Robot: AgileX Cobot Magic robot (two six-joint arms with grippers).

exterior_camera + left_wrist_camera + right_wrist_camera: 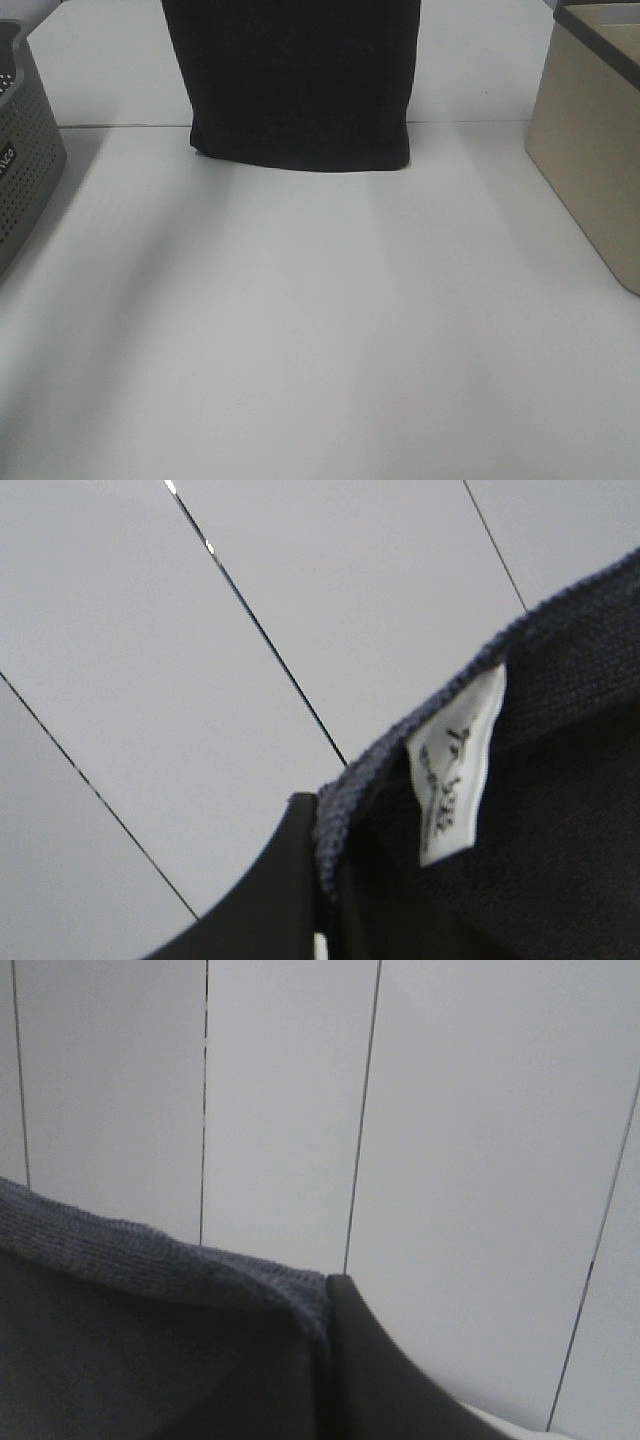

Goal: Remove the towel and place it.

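The towel (300, 80) is near-black and hangs down from above the top of the exterior high view; its lower folded edge rests near the far part of the white table (320, 330). Neither gripper shows in that view. In the left wrist view my left gripper (318, 880) is shut on the towel's hemmed top edge (560, 810), beside a white label (455, 770). In the right wrist view my right gripper (326, 1345) is shut on the towel's other hemmed corner (150, 1340). Both wrist views look up at a white panelled surface.
A grey perforated basket (25, 160) stands at the table's left edge. A beige box (595, 140) with a dark rim stands at the right edge. White tabletop lies between them, in front of the towel.
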